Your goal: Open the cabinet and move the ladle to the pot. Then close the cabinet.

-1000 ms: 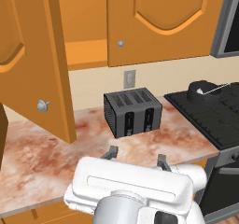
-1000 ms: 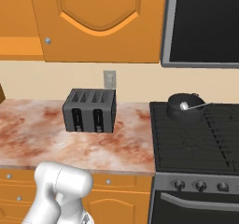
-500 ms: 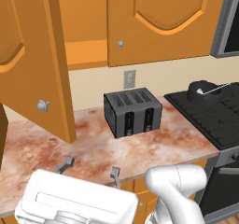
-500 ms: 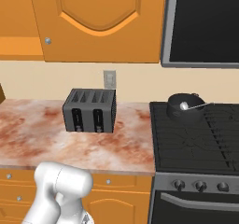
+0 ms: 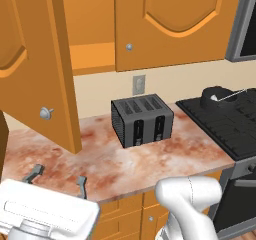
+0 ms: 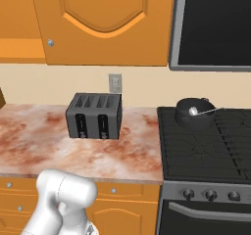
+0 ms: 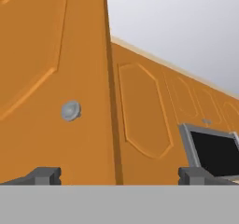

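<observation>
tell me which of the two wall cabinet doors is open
The left door, swung out over the counter with its silver knob facing the room. The right door sits flat and shut above the toaster.

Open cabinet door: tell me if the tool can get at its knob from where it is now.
Probably yes. The open tool is empty and faces the open cabinet door; its knob sits just ahead in the hand view, with nothing between.

Bright, even, sharp rendered light
</observation>
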Controlling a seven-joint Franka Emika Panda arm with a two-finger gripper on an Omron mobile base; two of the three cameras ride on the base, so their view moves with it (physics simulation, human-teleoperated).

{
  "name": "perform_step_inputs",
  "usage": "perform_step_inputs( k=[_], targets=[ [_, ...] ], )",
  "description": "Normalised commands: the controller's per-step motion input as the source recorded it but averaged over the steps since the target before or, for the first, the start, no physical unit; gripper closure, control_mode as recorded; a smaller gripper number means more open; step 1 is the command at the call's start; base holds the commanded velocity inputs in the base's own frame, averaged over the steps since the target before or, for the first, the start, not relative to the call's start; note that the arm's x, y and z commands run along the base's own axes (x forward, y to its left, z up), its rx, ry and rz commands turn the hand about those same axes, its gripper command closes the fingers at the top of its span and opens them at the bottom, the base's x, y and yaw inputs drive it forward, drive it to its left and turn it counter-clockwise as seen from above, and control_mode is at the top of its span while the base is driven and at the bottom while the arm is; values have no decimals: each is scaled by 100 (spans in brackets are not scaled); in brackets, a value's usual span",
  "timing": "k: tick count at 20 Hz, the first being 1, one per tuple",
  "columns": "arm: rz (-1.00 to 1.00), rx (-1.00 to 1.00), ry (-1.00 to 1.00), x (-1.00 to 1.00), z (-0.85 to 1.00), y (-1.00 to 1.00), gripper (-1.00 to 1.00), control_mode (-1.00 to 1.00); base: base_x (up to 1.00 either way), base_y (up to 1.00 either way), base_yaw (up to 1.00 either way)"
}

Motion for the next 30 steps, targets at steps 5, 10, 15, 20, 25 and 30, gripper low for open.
perform_step_inputs(
  k=[5, 10, 15, 20, 25, 30],
  targets=[
    [0, -4, -12, 53, -29, 54, -100, -100, 0, 0, 0],
    [0, -3, -7, 63, -27, 52, -100, -100, 0, 0, 0],
    [0, -1, -3, 60, -14, 49, -100, -100, 0, 0, 0],
    [0, 0, -1, 49, 0, 43, -100, -100, 0, 0, 0],
    [-2, 0, 0, 54, 0, 27, -100, -100, 0, 0, 0],
    [-3, 0, 0, 54, 0, 8, -100, -100, 0, 0, 0]
  ],
)
